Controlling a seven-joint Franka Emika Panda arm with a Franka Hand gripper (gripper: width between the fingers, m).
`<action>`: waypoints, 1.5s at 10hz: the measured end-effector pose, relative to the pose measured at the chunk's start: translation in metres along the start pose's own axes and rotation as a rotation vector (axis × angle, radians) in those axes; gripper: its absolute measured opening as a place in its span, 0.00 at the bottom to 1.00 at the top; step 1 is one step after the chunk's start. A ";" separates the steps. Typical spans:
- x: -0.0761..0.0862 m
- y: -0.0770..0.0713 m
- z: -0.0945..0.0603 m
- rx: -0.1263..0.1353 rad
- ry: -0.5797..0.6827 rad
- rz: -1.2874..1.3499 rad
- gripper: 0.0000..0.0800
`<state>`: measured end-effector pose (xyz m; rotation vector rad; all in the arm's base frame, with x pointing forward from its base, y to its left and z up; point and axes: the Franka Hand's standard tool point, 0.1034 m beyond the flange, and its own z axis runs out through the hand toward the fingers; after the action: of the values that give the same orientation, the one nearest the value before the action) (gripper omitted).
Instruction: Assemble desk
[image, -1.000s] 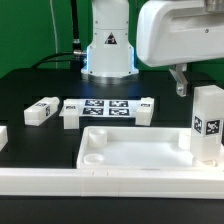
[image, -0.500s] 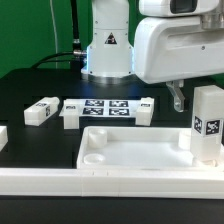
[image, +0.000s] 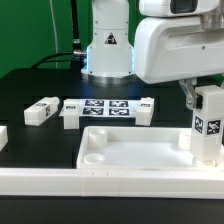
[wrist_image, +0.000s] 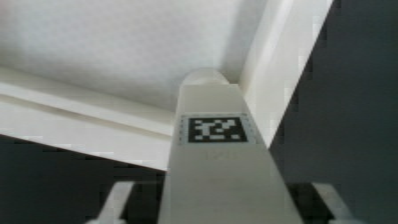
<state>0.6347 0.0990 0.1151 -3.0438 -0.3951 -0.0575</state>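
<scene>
A white square leg (wrist_image: 217, 140) of the desk, with a black-and-white tag on its face, stands upright between the fingers (wrist_image: 121, 204). Its foot is in a corner of the rimmed tray top (image: 120, 150) below them. In the exterior view the leg and the picture's right edge hide all but one finger. The fingers are closed on the leg, gripping it.
</scene>
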 end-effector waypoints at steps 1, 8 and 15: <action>0.000 0.000 0.000 0.000 0.000 0.010 0.36; -0.001 0.001 0.001 0.010 0.008 0.610 0.36; -0.002 -0.004 0.002 0.020 -0.005 1.035 0.36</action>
<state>0.6320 0.1024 0.1130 -2.8152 1.1524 0.0162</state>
